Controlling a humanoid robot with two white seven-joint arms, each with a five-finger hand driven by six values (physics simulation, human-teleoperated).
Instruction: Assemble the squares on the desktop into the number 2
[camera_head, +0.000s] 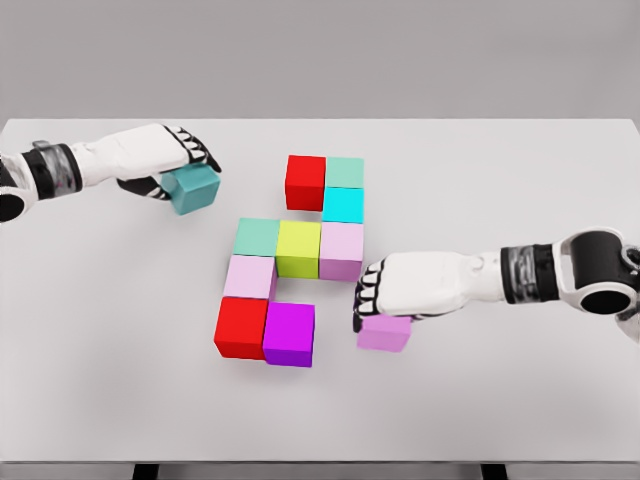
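Coloured cubes form a partial figure mid-table: a red cube (305, 181) and a mint cube (345, 172) on top, a cyan cube (343, 204) below, then a row of green (257, 238), yellow (298, 248) and pale pink (342, 249). Under these sit a pink cube (249, 276), a second red cube (240, 327) and a magenta cube (289, 333). My left hand (178, 160) is shut on a teal cube (194, 189) at the upper left. My right hand (385, 292) is curled over a lilac cube (384, 332), right of the magenta one.
The white table (500, 200) spans the view; its front edge (320, 462) runs along the bottom and its far edge lies near the top. Both forearms reach in from the sides.
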